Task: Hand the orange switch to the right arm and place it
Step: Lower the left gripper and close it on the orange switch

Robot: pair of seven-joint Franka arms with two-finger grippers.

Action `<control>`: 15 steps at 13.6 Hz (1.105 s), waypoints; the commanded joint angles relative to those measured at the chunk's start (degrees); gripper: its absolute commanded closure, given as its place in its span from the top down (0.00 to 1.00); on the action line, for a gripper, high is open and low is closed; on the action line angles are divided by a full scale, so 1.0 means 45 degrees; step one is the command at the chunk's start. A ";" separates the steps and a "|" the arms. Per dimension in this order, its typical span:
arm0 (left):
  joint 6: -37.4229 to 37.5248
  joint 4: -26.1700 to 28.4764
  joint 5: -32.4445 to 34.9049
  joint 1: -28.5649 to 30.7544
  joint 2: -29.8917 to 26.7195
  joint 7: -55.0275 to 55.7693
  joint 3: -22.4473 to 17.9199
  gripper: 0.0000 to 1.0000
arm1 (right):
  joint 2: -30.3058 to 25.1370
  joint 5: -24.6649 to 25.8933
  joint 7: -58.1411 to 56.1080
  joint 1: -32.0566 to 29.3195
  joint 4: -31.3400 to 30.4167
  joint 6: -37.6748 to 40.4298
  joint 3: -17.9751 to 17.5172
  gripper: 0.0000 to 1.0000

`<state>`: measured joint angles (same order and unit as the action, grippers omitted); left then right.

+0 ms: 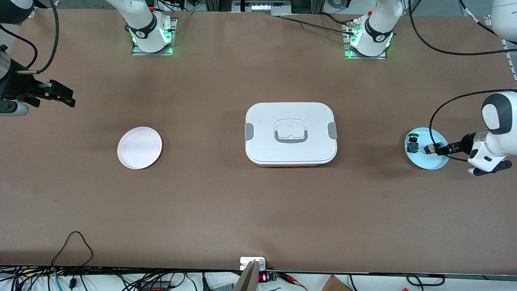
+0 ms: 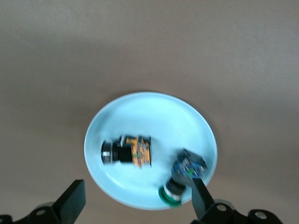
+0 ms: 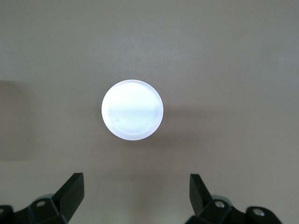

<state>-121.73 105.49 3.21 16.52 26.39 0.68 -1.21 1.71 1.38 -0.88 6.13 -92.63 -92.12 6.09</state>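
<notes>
The orange switch [image 1: 428, 149] lies on its side in a light blue dish [image 1: 435, 163] at the left arm's end of the table. In the left wrist view the orange switch [image 2: 130, 151] shows its black body and silver end on the dish [image 2: 149, 116]. My left gripper [image 1: 437, 150] hangs over the dish, open and empty; in its own view the left gripper [image 2: 136, 201] straddles the dish's edge. My right gripper [image 1: 62, 96] waits open and empty over the table at the right arm's end and also shows in the right wrist view [image 3: 135, 192].
A small blue-and-green switch [image 1: 412, 144] lies in the same dish beside the orange one, close to one left finger [image 2: 202, 198]. A closed white lunch box [image 1: 291, 133] sits mid-table. A pale pink dish [image 1: 139, 147] lies toward the right arm's end and also shows in the right wrist view [image 3: 132, 109].
</notes>
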 commanded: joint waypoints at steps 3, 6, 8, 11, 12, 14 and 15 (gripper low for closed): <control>-0.3939 0.2181 -0.0108 0.0507 -0.0163 -0.1299 0.0074 1.00 | -0.0049 -0.0150 -0.0117 0.0005 0.0095 0.0198 -0.0024 1.00; -0.4707 0.2456 -0.0108 0.0684 0.0267 -0.1420 0.0074 1.00 | -0.0029 -0.0150 -0.0117 0.0005 0.0095 0.0198 -0.0024 1.00; -0.4727 0.2534 -0.0108 0.0704 0.0307 -0.1401 0.0074 1.00 | -0.0029 -0.0150 -0.0117 0.0005 0.0076 0.0198 -0.0024 1.00; -0.4727 0.2613 -0.0108 0.0704 0.0599 -0.1401 0.0074 1.00 | -0.0029 -0.0150 -0.0117 0.0005 0.0095 0.0198 -0.0024 1.00; -0.4727 0.2613 -0.0108 0.0704 0.0658 -0.1401 0.0074 1.00 | -0.0029 -0.0150 -0.0117 0.0005 0.0076 0.0198 -0.0024 1.00; -0.4727 0.2632 -0.0108 0.0723 0.0717 -0.1420 0.0074 0.94 | -0.0029 -0.0150 -0.0117 0.0005 0.0095 0.0198 -0.0024 1.00; -0.4708 0.2593 -0.0108 0.0723 0.0717 -0.1420 0.0074 0.86 | -0.0029 -0.0150 -0.0117 0.0005 0.0095 0.0198 -0.0024 1.00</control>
<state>-142.14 117.10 3.21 19.28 29.55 -4.10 -1.17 1.76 1.38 -0.88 6.14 -92.63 -92.04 6.05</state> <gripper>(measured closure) 0.040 0.000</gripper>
